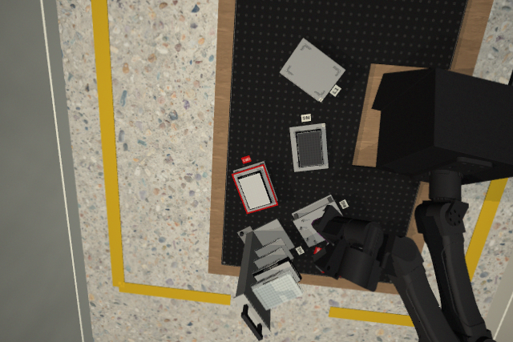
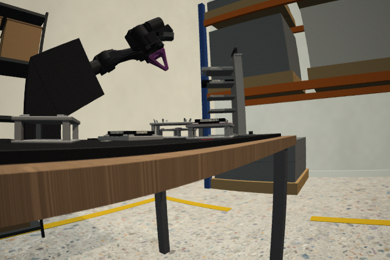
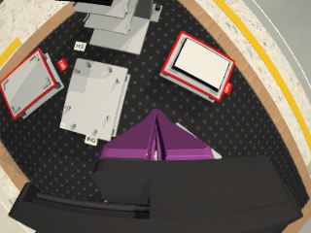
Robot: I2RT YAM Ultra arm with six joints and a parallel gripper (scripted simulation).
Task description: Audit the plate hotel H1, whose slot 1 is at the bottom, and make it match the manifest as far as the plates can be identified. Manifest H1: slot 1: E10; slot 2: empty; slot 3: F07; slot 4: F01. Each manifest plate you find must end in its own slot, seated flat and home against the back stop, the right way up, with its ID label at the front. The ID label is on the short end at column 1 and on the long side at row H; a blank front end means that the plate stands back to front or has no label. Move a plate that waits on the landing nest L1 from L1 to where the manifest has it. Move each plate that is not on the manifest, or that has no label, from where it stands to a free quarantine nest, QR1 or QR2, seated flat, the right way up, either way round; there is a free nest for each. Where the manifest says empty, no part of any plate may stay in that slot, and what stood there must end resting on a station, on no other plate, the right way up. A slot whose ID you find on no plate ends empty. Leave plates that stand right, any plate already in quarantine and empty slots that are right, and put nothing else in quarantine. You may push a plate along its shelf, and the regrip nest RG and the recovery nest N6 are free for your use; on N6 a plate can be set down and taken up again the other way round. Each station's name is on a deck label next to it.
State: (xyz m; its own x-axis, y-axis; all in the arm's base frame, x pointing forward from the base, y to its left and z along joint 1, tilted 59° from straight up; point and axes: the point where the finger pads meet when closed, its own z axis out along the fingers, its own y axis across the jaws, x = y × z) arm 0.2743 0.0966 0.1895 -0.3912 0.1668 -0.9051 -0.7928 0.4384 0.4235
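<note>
Hotel H1 at deck's near corner, plates on upper shelves, lower ones look bare.
Gripper hangs high above RG nest, purple fingers pressed together w/ nothing between. White plate sits in red-framed quarantine nest; dark plate on N6; L1 bare. Next (my read): open wide before descent, come in level w/ shelf, square to plate's short end, check label first.

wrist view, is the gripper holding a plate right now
No, the purple gripper is shut with its fingers together and nothing between them, hanging above the black deck.
</note>
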